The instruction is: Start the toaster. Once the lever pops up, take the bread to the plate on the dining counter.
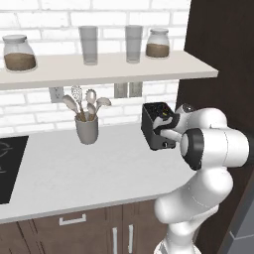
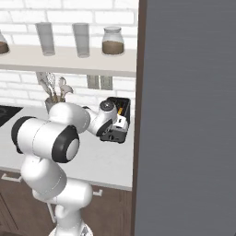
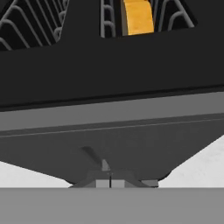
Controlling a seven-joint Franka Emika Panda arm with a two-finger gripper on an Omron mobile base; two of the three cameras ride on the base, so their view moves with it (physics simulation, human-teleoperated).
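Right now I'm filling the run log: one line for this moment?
phase: starting toaster | gripper: shut, at toaster's narrow face | bread: in slot | lever: not discernible

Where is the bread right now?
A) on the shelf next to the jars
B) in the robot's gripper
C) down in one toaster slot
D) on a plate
C: the hand view shows the bread sitting between the wires of one slot of the toaster.
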